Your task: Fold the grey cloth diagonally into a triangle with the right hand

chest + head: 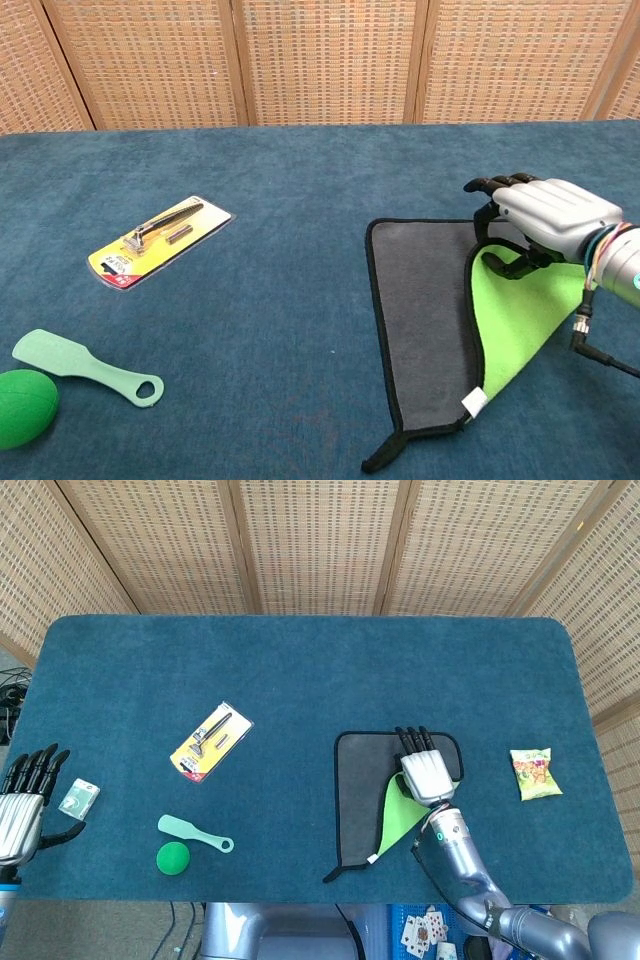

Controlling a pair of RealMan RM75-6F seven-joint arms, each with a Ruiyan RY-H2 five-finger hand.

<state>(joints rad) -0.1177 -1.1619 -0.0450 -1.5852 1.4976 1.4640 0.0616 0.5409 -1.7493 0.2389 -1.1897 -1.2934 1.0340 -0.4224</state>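
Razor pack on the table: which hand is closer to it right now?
The left hand is a bit nearer, lying toward the table's left edge, down-left of the razor pack. The right hand is across the table, holding the grey cloth.
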